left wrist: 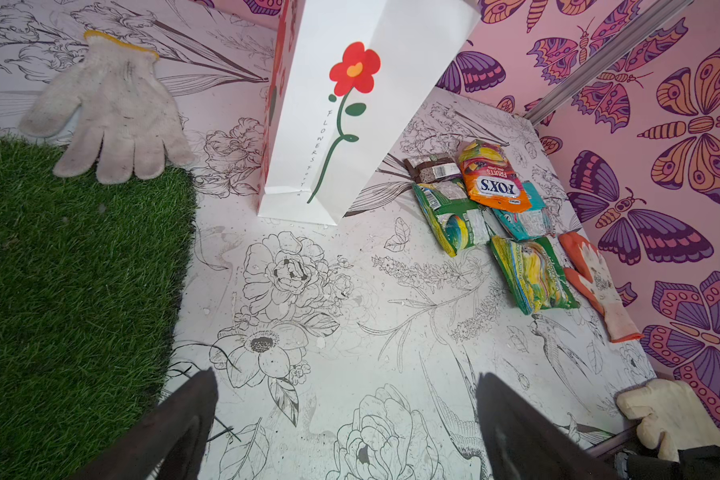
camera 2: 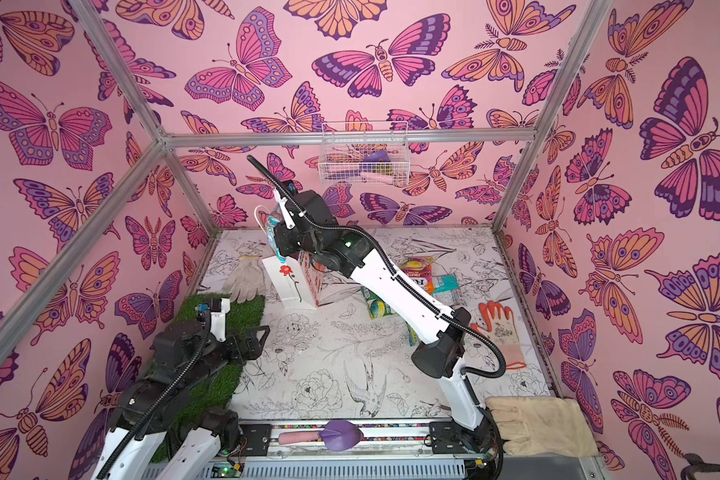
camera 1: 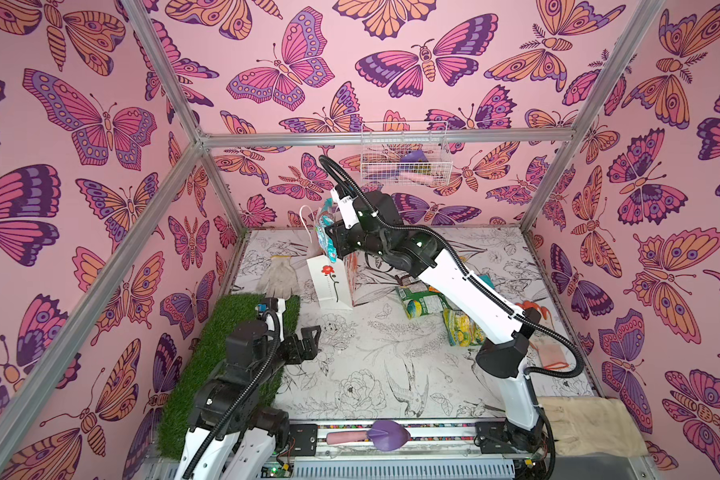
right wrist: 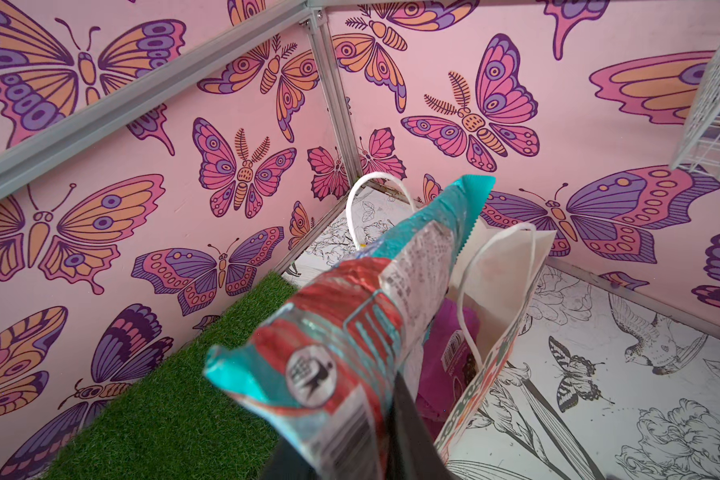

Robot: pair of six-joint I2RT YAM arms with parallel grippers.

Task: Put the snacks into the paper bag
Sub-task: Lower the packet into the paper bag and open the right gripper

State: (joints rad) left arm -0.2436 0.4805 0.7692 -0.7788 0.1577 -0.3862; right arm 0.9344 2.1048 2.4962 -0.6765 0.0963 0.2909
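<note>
my right claw (camera 1: 330, 237) pinches a teal packet (right wrist: 362, 307) at the mouth of the bag (camera 1: 329, 286); my left claw (left wrist: 346, 386) gapes wide, empty, over the near-left tabletop (left wrist: 350, 291).

The orange bag (left wrist: 495, 183) carried the brand "FOX'S" and the word "FRUITS", both upside down in the left wrist view. Small lettering beginning "FLOWERS" ran along the printed stem on the paper bag (left wrist: 391, 62), while a litter-bin symbol marked the teal packet (right wrist: 341, 332).
</note>
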